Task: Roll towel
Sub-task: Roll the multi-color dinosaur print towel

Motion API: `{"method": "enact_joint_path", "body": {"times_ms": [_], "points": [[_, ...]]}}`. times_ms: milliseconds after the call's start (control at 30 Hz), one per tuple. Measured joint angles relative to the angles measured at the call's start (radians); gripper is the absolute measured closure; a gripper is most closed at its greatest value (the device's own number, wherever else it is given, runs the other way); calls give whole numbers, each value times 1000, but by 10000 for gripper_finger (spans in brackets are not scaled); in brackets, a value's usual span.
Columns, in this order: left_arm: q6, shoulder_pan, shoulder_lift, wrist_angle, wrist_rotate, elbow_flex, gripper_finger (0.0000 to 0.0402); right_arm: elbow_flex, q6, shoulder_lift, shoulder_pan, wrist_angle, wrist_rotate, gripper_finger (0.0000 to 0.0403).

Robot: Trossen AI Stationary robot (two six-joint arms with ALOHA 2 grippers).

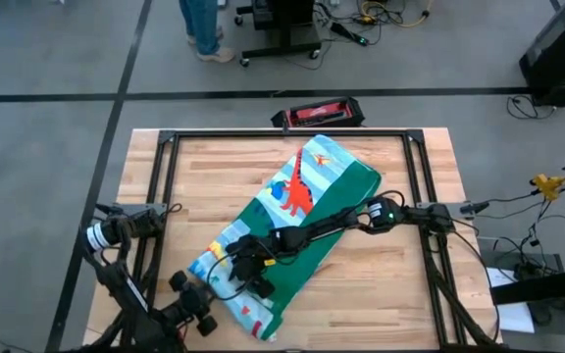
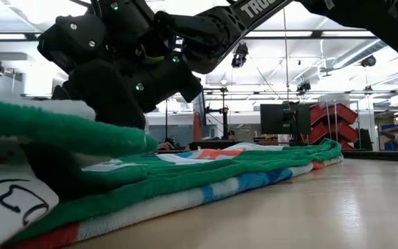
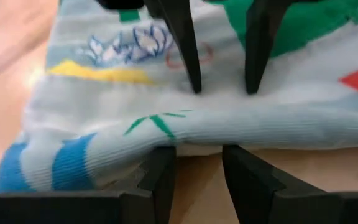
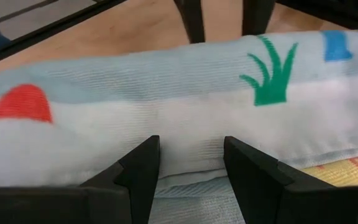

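Towel (image 1: pixel 307 206): folded into a long band, lying diagonally on the wooden table (image 1: pixel 400 284), its near-left end turned into a thick roll.
Left hand (image 3: pixel 199 167): at that rolled end, fingers parted, astride the roll's edge.
Right hand (image 4: pixel 191 163): facing it across the roll, fingers parted against the cloth; grasp cannot be told.
Red case (image 1: pixel 319 114): beyond the table's far edge.

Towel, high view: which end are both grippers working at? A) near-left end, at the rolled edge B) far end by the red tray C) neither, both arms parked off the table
A: the left gripper and right gripper meet at the towel's rolled near-left end.
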Motion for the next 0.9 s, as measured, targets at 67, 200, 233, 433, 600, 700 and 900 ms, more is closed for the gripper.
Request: {"method": "enact_joint_path", "body": {"times_ms": [67,200,233,433,600,700,900], "points": [[0,2,0,-8,0,-3,285,0,0,-4,0,-1,1,235],[-1,2,4,-1,3,-14,285,5,-3,-21,-1,-3,2,236],[-2,2,4,-1,4,-15,285,15,-5,-22,-3,2,2,236],[-3,2,4,4,6,-15,285,75,-15,5,-26,70,2,228],[-3,2,4,16,7,-15,285,130,-37,67,-48,72,-7,227],[-2,2,4,30,10,-15,285,152,-32,96,-52,78,-39,228],[2,2,3,24,11,-15,285,154,-17,133,-39,147,-58,227]]}}
